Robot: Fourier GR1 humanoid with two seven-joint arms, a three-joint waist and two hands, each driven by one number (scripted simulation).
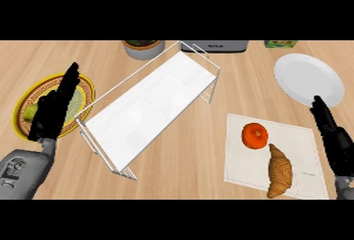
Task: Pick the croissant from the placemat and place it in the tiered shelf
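Where the worktop [194, 159] lies nearest you on the right, the croissant [280, 171] rests on the pale placemat [297, 138]. It lies lengthwise from near to far, its far tip just beside an orange fruit [254, 135] on the same mat. Your right robot hand [330, 136] is at the mat's right edge, open, with fingers straight and pointing far, apart from the croissant. On the left, your left robot hand [54, 110] is open too, fingers straight and pointing far. It is over a yellow-rimmed plate [26, 96] carrying something greenish that the hand partly hides. Between the two hands, the white wire tiered shelf [149, 108] runs diagonally from near left to far right. Farther off on the right, beyond the placemat, you have a white plate [307, 78]. Along the far edge stand a grey pot [143, 49], a grey appliance [214, 46] and a green box [280, 44].
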